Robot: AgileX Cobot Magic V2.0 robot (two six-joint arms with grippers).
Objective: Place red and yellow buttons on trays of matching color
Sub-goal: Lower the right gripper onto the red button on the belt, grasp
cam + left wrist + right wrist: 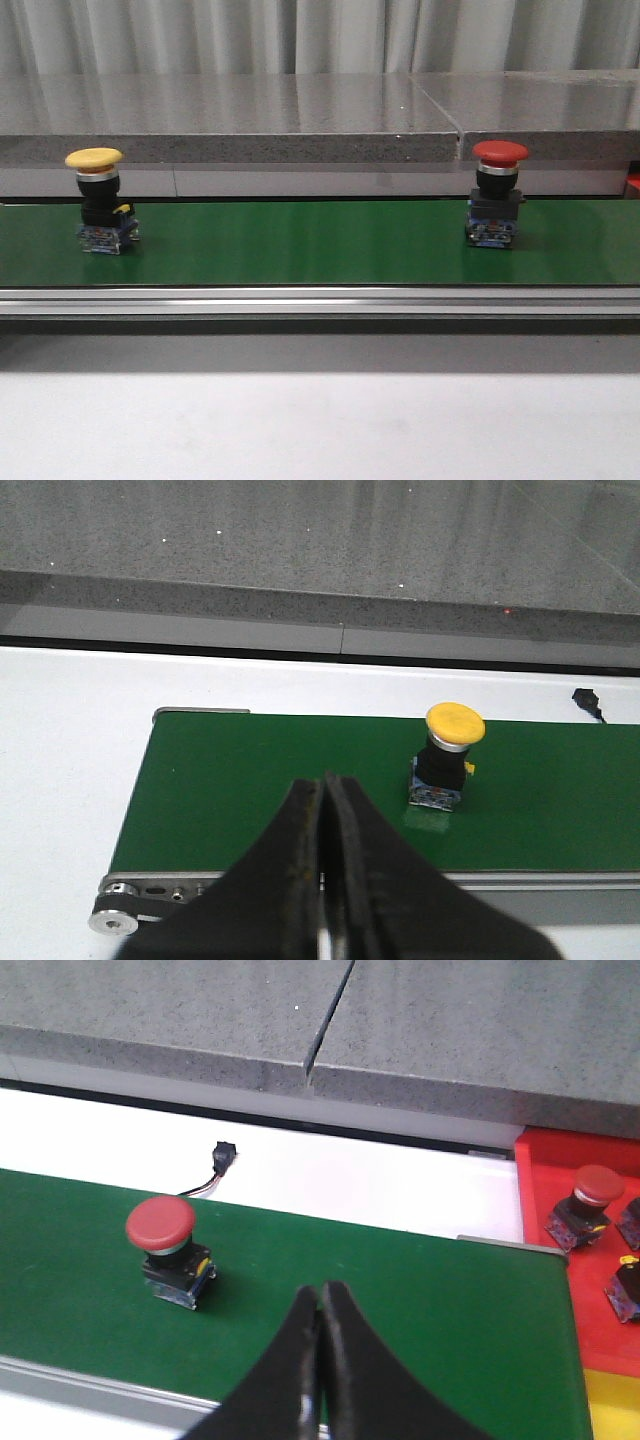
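A yellow button (98, 198) stands upright at the left of the green belt (300, 240), and a red button (496, 195) stands upright at the right. My left gripper (322, 780) is shut and empty, hovering over the belt's near edge, with the yellow button (448, 755) apart from it further along the belt. Over the belt's near side my right gripper (320, 1290) is also shut and empty, the red button (167, 1250) standing clear of it. A red tray (590, 1250) beyond the belt's end holds several buttons. A yellow tray's corner (615, 1410) shows beside it.
A grey stone ledge (300, 115) runs behind the belt. A metal rail (320, 300) borders the belt's near edge, with white tabletop (320, 430) in front. A small black connector with wires (220, 1155) lies on the white surface behind the belt.
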